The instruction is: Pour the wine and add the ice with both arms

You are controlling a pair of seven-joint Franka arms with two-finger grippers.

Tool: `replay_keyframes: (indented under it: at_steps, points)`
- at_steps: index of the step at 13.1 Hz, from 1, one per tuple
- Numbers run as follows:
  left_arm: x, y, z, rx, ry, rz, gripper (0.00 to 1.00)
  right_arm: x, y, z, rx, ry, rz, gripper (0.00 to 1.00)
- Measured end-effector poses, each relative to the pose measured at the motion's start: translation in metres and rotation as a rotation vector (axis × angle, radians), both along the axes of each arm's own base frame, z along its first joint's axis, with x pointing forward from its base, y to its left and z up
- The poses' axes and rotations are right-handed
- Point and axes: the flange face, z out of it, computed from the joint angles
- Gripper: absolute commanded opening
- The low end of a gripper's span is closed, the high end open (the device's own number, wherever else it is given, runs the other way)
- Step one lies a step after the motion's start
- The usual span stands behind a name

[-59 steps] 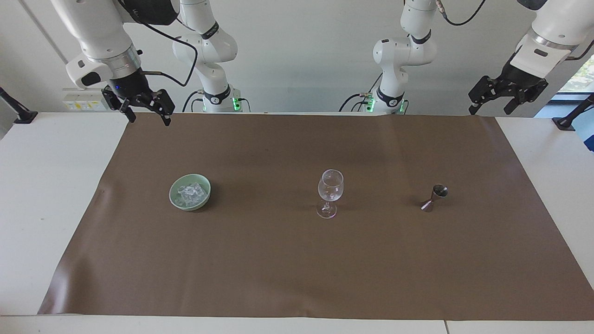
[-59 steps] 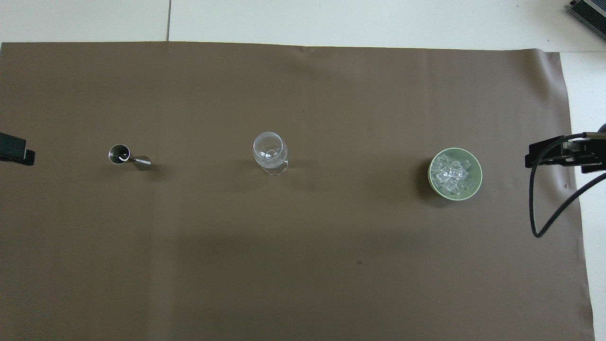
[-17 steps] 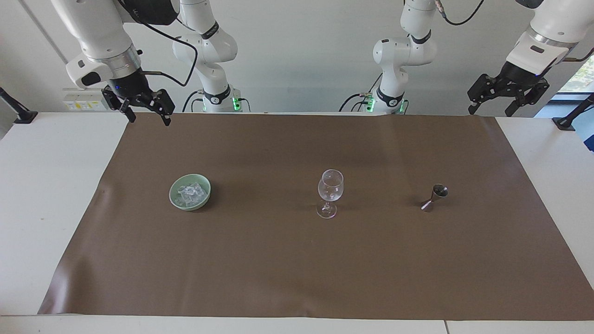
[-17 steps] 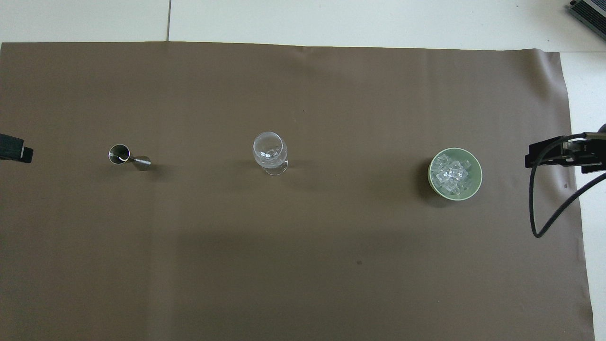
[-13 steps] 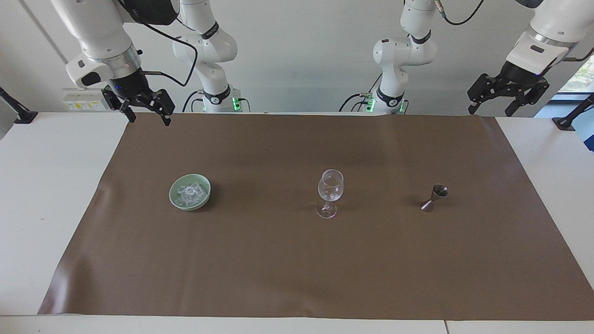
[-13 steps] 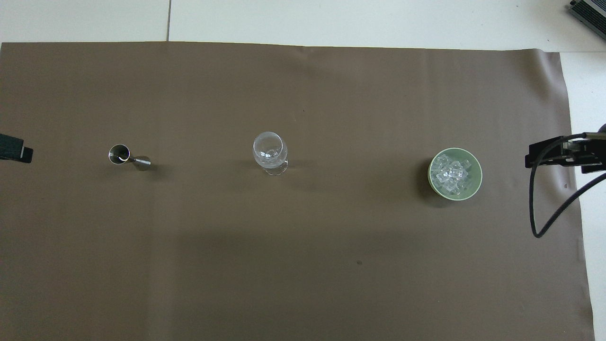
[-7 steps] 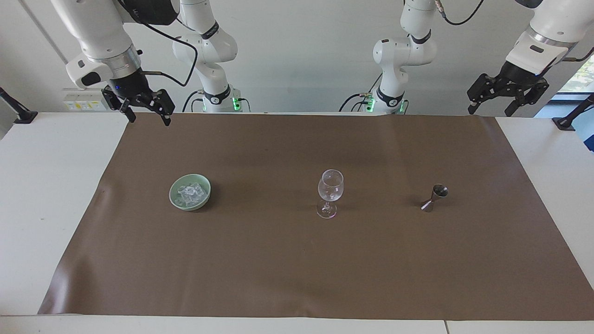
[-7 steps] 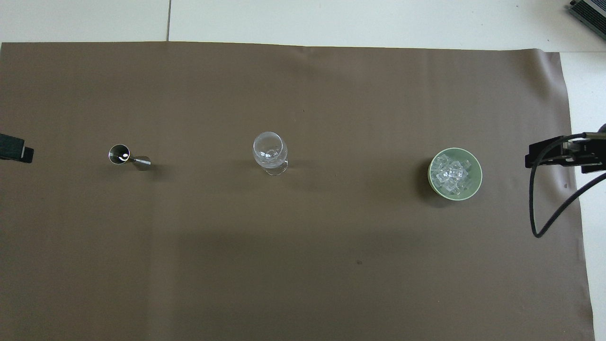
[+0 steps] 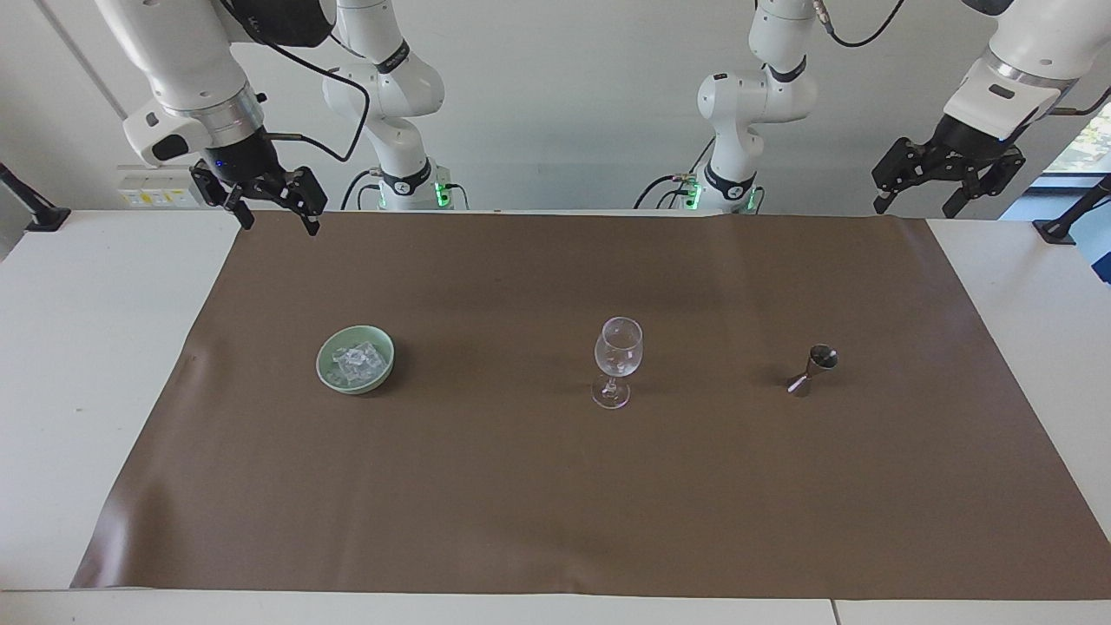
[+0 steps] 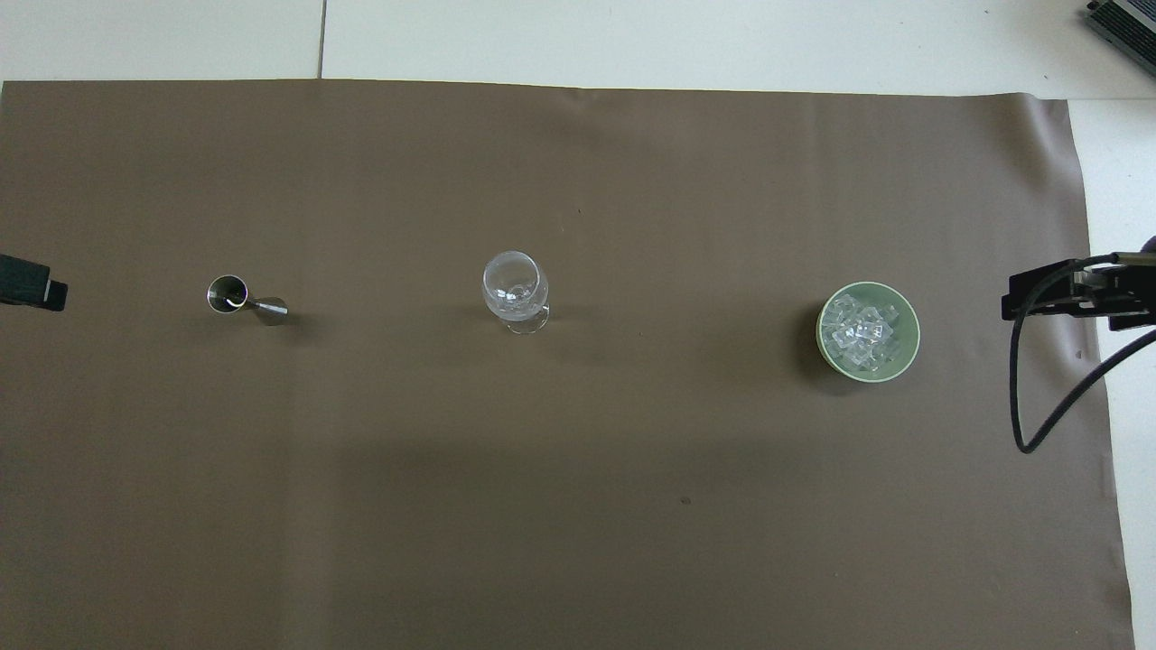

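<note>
1. My right gripper (image 9: 276, 217) hangs in the air over the brown mat's (image 9: 538, 503) short edge, at the right arm's end of the table. Its fingers are spread apart and hold nothing.
2. My left gripper (image 9: 916, 202) hangs over the mat's opposite short edge at the left arm's end — fingers parted as well, nothing between them. In the overhead view only a dark tip of it (image 10: 32, 293) shows at the frame's 9 o'clock edge.
3. The ice (image 9: 356, 363) lies heaped as clear cubes inside the pale green bowl (image 9: 382, 345), which sits on the mat toward the right arm's end. In the overhead view the bowl (image 10: 910, 318) is at 3 o'clock from the wine glass, the ice (image 10: 862, 329) piled in it.
4. The wine glass (image 9: 617, 361) stands upright near the mat's middle, between bowl and jigger and well apart from both.
5. The steel jigger (image 9: 812, 370) stands on the mat toward the left arm's end — at 9 o'clock from the glass (image 10: 516, 291) in the overhead view, where the jigger (image 10: 237, 298) shows its open cup.
6. Between each gripper and the 3 things there is only bare mat.
7. A black cable (image 10: 1025, 397) loops down from my right wrist over the mat's edge beside the bowl, touching neither bowl nor ice.
</note>
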Motion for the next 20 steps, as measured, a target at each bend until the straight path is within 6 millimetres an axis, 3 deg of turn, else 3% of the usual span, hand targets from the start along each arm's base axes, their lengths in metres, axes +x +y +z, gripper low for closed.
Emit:
replay_keyframes:
  at_steps: [4,8,14,20]
  points:
    - [0.008,0.007,-0.003,0.001,-0.006,0.013,1.0,0.0,0.0,0.0,0.0,0.0,0.0,1.0]
    - [0.044,0.011,-0.012,0.005,-0.015,0.024,1.0,0.0,0.0,0.0,0.0,0.0,0.0,1.0]
    - [0.108,0.055,-0.084,-0.082,0.058,0.186,1.0,0.0,0.0,0.0,0.0,0.0,0.0,1.0]
    - [0.12,0.099,-0.126,-0.337,0.18,0.69,1.0,0.0,0.0,0.0,0.0,0.0,0.0,1.0]
